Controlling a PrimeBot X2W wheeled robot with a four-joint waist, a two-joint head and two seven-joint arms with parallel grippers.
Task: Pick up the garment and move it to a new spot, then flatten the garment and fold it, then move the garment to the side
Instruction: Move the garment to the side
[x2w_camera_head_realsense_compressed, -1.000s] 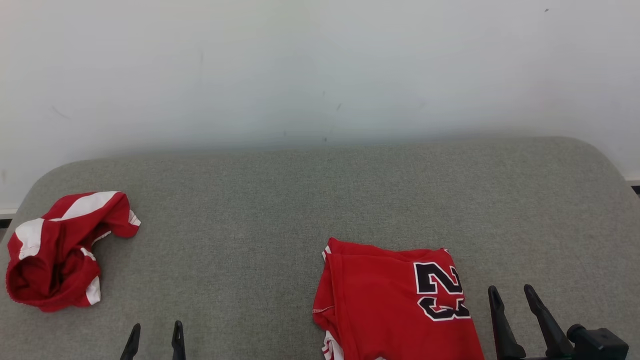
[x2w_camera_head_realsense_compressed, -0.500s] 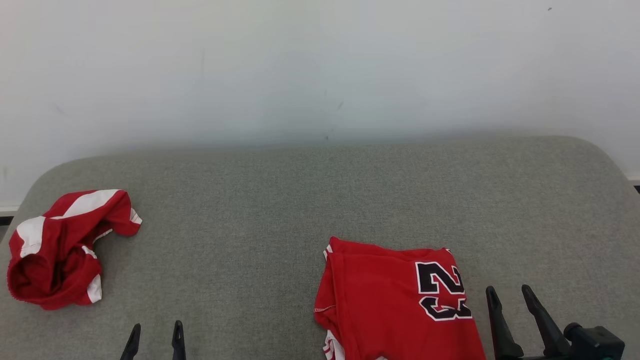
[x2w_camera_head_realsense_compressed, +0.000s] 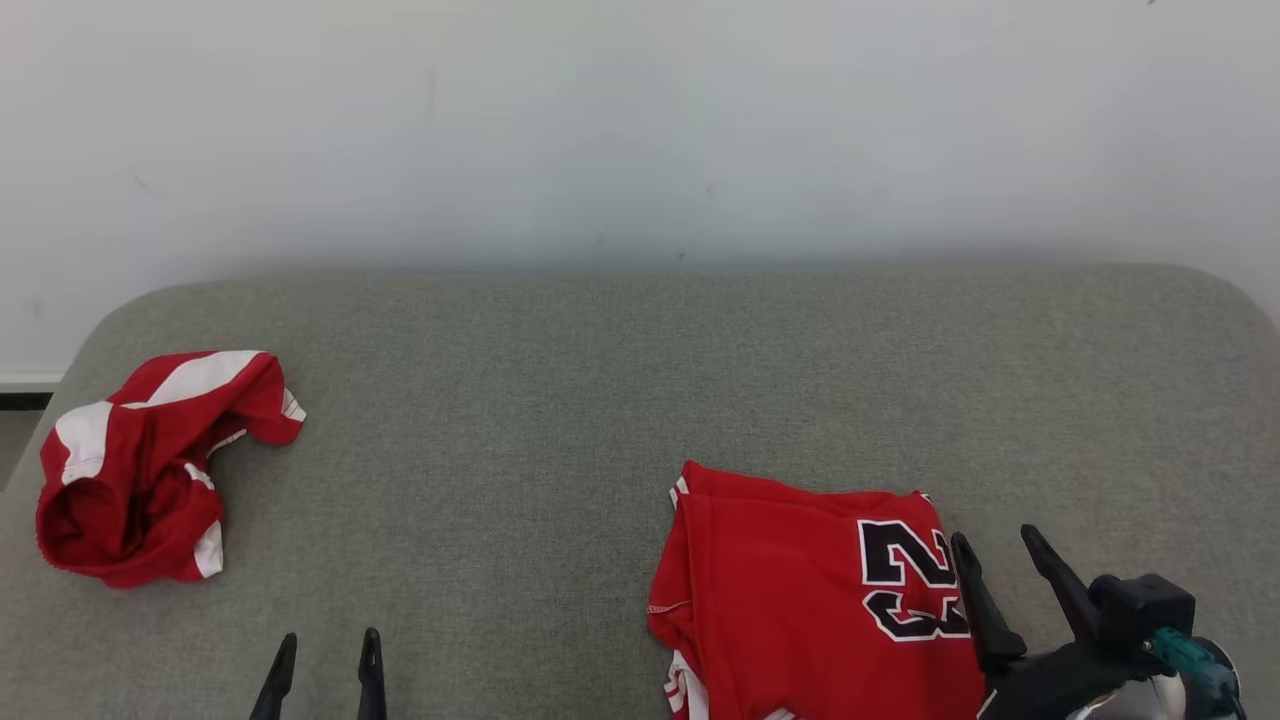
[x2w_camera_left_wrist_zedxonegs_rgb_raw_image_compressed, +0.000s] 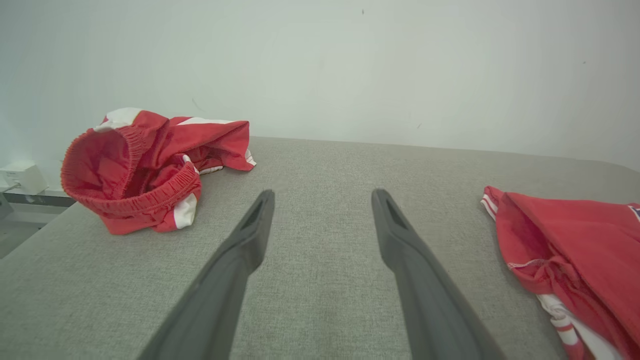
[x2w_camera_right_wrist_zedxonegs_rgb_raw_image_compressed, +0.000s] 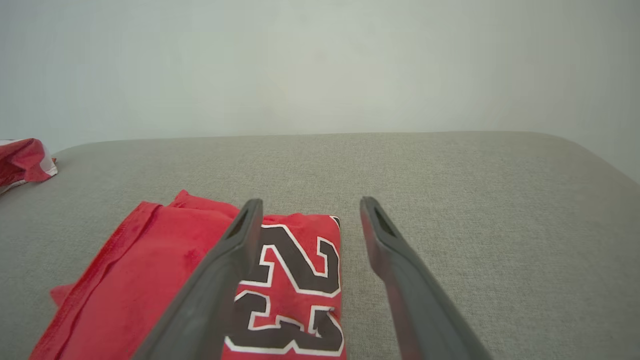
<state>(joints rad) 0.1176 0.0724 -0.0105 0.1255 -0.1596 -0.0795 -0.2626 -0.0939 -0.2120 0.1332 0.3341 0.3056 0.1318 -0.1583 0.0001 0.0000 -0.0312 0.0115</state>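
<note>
At about 5 o'clock on the grey surface (x2w_camera_head_realsense_compressed: 560, 400), close to the robot, lies the red jersey (x2w_camera_head_realsense_compressed: 800, 590). It is not folded yet but loosely bunched, with its black number facing up. The right pincer (x2w_camera_head_realsense_compressed: 995, 540) hangs at the jersey's 3 o'clock edge, its fingers spread wide and holding nothing. The left pincer (x2w_camera_head_realsense_compressed: 328, 640) waits at 7 o'clock, equally spread and empty, over bare cloth. A crumpled pair of red and white shorts (x2w_camera_head_realsense_compressed: 140, 470) sits well apart at 9 o'clock. The step in hand looks like picking up the jersey to move it and flatten it. To do it well, the right pincer should come in low, slip one finger under every layer at that edge and pinch them together. The left should take the 9 o'clock edge the same way, so both lift level.
</note>
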